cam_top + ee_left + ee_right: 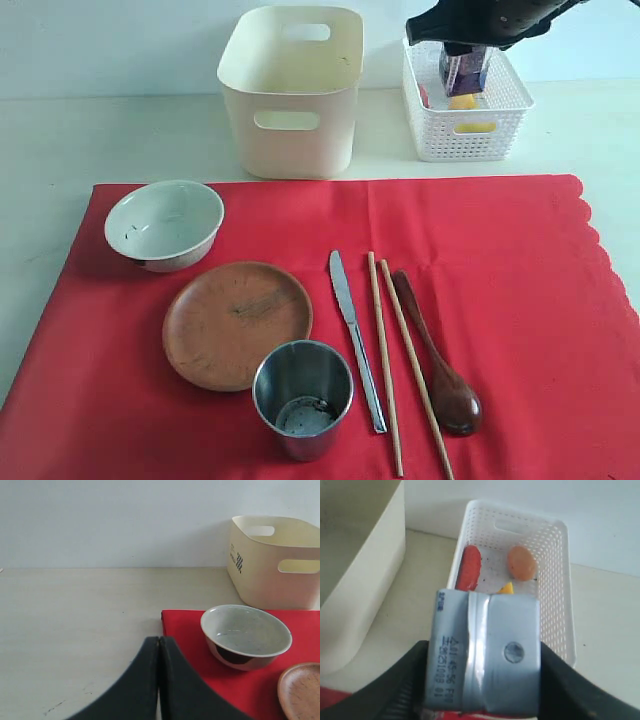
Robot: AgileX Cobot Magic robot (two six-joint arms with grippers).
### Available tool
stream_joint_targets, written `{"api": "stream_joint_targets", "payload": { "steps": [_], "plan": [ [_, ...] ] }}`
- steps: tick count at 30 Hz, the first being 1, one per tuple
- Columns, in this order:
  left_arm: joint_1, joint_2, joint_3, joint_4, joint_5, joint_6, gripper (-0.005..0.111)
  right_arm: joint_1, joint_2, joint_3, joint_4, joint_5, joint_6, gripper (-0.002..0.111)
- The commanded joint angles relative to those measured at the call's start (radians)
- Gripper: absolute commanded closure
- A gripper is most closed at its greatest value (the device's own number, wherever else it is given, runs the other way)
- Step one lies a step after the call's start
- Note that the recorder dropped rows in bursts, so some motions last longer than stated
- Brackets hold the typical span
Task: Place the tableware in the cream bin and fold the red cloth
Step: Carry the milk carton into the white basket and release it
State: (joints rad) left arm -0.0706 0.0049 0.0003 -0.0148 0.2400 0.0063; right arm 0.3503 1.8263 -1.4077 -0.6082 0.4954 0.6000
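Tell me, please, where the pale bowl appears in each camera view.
Exterior: bowl upper left, on the red cloth.
Left wrist: on the cloth's corner, near the cream bin.
Right wrist: not in it.
Shared landmark: the cream bin, in all three.

The right gripper (pixel 463 48) was pictured raised at the far right of the exterior view, with its dark arm (pixel 520 15) brought in from the upper edge. Its two black fingers (pixel 410 685) were set apart and clamped against opposite sides of a grey-blue carton (pixel 487 645), which was seen hanging below them in the exterior view. The left gripper (pixel 159 675) was shown only in its own wrist view, where its two dark, curved fingers were pressed flat together along a thin seam and pointed forward, high over the surface.
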Motion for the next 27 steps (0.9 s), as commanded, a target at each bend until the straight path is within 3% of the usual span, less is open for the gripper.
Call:
{"api": "stream_joint_targets", "payload": {
  "steps": [1,18,27],
  "plan": [
    [0.002,-0.005,0.000,0.001,-0.002,0.001,0.106,-0.043,0.013,-0.007,-0.023,-0.140,0.038,0.108],
    [0.002,-0.005,0.000,0.001,-0.002,0.001,0.106,-0.153,0.205,-0.007,-0.027,-0.539,0.040,0.108],
    [0.002,-0.005,0.000,0.001,-0.002,0.001,0.106,-0.167,0.229,-0.007,0.010,-0.583,0.040,0.108]
  ]
}}
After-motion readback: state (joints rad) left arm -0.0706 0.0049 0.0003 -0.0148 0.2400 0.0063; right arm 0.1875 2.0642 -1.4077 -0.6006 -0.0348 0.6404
